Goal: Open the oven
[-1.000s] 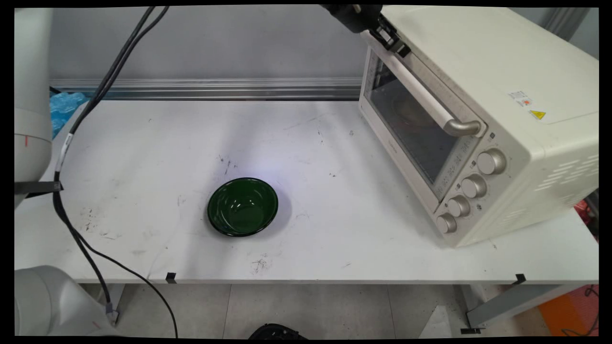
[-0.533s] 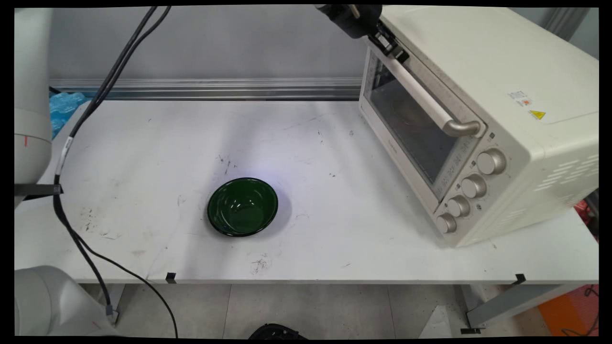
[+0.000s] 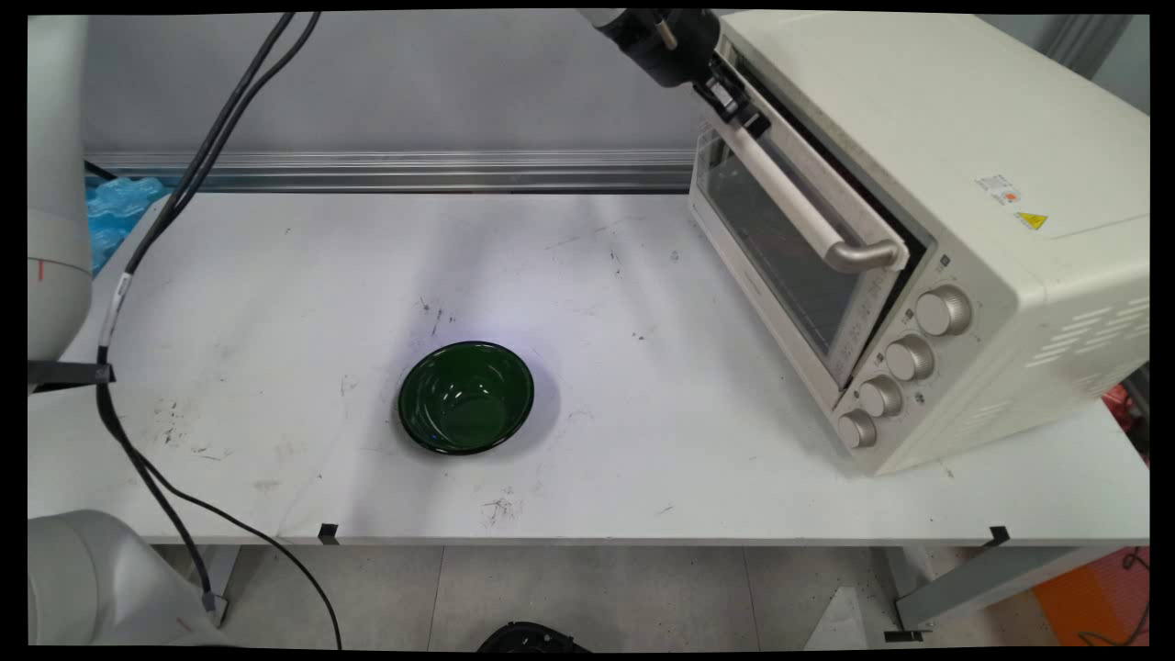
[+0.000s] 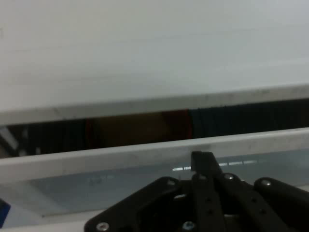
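My gripper (image 3: 740, 103) is at the top of the main view, against the far end of the oven door handle (image 3: 797, 207). The cream toaster oven (image 3: 991, 165) stands on the right of the table. Its glass door (image 3: 780, 257) is tilted open a little at the top, with a dark gap behind it. In the hand view my gripper (image 4: 203, 158) looks shut, its fingers together and reaching the door's top edge (image 4: 120, 154). Through the gap I see something reddish-brown (image 4: 140, 128) inside the oven. The handle itself is plainly visible in the main view.
A dark green bowl (image 3: 465, 397), with nothing in it, sits on the white table (image 3: 275, 275) near the middle front. Four knobs (image 3: 909, 358) run down the oven's front right. Black cables (image 3: 197, 165) hang at the left. Blue plastic (image 3: 115, 207) lies at the back left.
My gripper has moved left and slightly toward the camera with the handle. The oven door has swung from shut to slightly open at the top.
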Motion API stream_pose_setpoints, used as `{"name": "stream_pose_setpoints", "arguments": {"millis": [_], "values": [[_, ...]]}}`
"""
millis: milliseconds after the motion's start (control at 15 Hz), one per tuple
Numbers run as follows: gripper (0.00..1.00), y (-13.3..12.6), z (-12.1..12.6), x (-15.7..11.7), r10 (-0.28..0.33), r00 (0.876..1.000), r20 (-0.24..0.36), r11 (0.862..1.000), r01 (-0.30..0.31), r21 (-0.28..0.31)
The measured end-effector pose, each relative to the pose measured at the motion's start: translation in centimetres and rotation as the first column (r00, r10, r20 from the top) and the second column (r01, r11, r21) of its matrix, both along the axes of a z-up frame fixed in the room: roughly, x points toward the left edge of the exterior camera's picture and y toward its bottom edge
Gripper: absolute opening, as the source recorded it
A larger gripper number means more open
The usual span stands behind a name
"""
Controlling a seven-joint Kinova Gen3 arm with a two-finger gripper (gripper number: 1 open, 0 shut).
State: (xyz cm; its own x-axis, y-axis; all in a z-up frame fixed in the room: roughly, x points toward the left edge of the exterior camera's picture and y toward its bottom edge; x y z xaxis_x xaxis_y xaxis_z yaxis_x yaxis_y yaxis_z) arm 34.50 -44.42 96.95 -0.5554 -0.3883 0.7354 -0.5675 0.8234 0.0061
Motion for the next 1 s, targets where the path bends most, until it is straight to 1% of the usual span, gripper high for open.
{"name": "stream_pose_setpoints", "arguments": {"millis": [1000], "values": [[0.00,3.7,-1.0,2.8,-0.015,0.997,0.071,0.998,0.010,0.069]]}}
